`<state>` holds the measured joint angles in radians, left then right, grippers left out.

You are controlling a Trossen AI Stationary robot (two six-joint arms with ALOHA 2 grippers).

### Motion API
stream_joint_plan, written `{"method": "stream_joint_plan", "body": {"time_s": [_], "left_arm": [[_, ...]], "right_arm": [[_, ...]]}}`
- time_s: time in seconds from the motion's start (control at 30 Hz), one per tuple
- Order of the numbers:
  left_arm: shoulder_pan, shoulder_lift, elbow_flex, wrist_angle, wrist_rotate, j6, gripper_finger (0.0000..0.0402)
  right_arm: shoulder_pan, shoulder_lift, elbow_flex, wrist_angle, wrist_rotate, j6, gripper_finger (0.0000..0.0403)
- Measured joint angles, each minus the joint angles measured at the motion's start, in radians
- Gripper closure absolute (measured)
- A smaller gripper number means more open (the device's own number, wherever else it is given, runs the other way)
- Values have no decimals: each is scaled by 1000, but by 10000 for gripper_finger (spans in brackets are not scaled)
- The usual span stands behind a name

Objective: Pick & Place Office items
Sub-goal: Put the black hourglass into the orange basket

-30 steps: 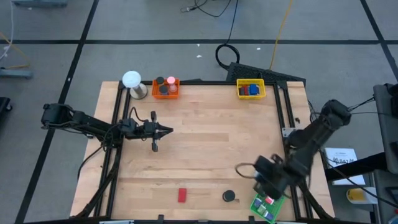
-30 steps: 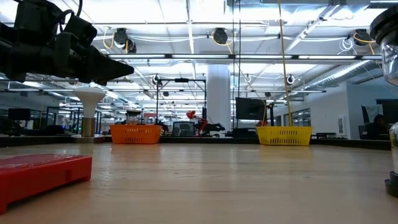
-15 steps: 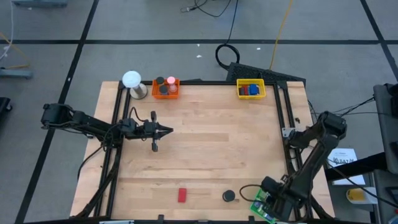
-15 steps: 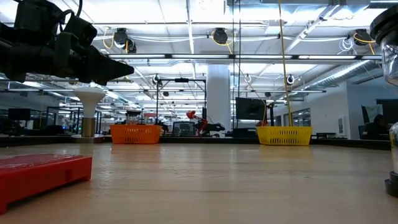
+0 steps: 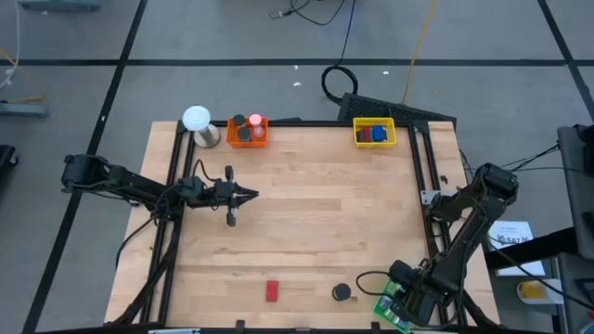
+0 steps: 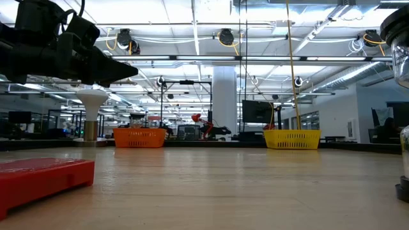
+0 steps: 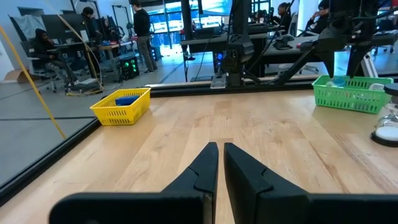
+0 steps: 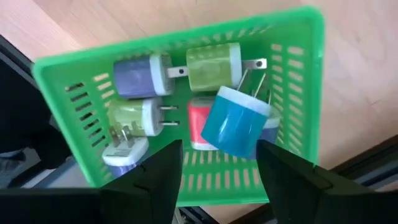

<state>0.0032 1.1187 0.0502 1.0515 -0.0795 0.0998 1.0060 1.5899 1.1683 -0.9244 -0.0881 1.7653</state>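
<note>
My right gripper points down, open, over the green tray at the table's near right corner. In the tray lie several small plug-like pieces in purple, green and red. A blue one rests tilted on top of them, beyond my fingertips and between their lines. A red block lies flat and a clear jar with a black lid stands on the table near its near edge. My left gripper hangs shut and level over the table's left half, holding nothing.
An orange tray with dark pieces and a yellow tray with blue pieces stand along the far edge. A white funnel-shaped top on a metal stem and round base stands at the far left corner. Bare wood spans the table's middle.
My right gripper has gone toward the table's near right corner and down, tipping steeper, and now stands over the green tray. Most of that move came early in the second. My left arm has kept still.
</note>
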Motion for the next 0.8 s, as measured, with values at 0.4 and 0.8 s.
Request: {"method": "stream_joint_plan", "body": {"time_s": [0.4,0.8], "left_arm": [[0,0,6,1,1,-31,371],[-13,0,6,-108,5,-76,371]], "right_arm": [[-25,-46,0,-20,193,-202,351],[-23,-40,1,261,557,-549,283]]}}
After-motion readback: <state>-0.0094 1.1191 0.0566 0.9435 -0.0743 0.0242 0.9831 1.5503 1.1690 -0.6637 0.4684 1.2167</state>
